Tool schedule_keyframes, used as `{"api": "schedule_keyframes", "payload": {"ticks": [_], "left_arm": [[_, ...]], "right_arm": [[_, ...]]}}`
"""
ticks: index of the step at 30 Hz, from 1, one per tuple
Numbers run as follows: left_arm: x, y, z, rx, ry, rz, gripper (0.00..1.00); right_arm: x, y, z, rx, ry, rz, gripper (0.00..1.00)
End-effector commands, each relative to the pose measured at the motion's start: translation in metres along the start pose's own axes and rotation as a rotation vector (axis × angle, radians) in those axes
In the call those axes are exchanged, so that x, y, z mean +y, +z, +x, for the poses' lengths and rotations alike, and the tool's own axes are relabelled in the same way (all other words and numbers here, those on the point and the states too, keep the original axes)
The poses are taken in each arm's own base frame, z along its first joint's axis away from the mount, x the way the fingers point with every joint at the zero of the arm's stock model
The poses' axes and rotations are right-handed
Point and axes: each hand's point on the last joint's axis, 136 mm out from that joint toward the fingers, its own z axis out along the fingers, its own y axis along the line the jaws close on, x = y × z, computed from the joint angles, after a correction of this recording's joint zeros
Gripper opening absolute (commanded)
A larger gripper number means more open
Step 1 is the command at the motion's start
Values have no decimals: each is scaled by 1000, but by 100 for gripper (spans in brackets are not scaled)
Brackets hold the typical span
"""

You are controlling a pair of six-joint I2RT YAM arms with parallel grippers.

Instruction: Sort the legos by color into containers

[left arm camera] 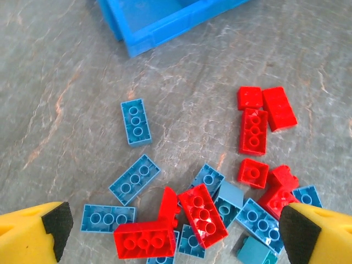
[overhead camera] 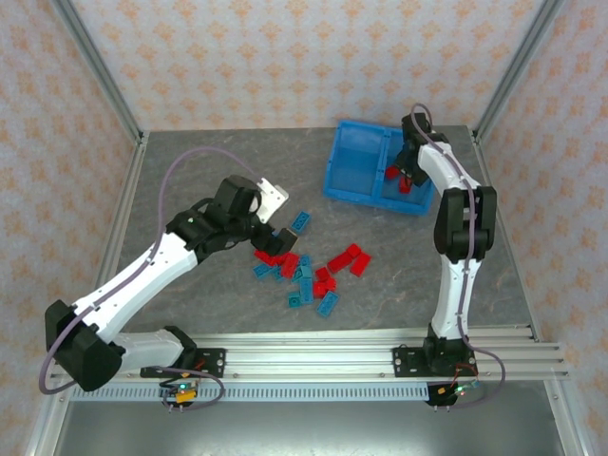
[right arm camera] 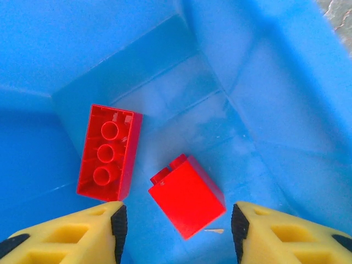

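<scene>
Two red legos point(right arm camera: 108, 152) are seen in one of the containers point(right arm camera: 264, 110), directly beneath the parted, empty right gripper point(right arm camera: 176, 225). Beneath the wide-open left gripper point(left arm camera: 176, 234), the mixed red and teal pile point(left arm camera: 202, 214) is not yet sorted.

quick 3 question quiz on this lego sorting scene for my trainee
1. True or false: the left gripper is shut on a teal brick.
2. The bricks under the right gripper in the bin are: A red, B teal, C mixed.
3. How many bricks lie there, in the right wrist view?
Key: 1 false, it is open over the pile; 2 A; 3 two.
</scene>
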Motion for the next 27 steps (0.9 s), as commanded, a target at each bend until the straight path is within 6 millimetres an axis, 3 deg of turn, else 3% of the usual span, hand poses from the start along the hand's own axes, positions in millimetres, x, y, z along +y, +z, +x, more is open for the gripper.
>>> {"api": "schedule_keyframes", "payload": {"ticks": [1,5,9,15,19,20,25,27], "left_arm": [[13,2,3,58,-147,-71,100],[23,14,6,124,-218,-129,100],[29,30,11,215,-268,-161,98],[38,66,24,357,-341,-200,94],[40,97,32,433,-366,-200,94],[40,107,32,439,-372,-190,94],[50,155,41,492,-366,-182,90],[60,170,45,516,-367,-188,87]], "right_arm": [[2,-51,-13,-37,-13,-67,55],[6,-87,5,-12,-13,-190,57],[19,-135,44,48,-90,-344,66],[23,-207,143,182,-289,-535,84],[8,-227,201,256,-338,-579,100],[3,-231,213,270,-354,-590,99],[-18,-230,256,411,-373,-619,99],[-28,-237,260,425,-379,-624,99]]}}
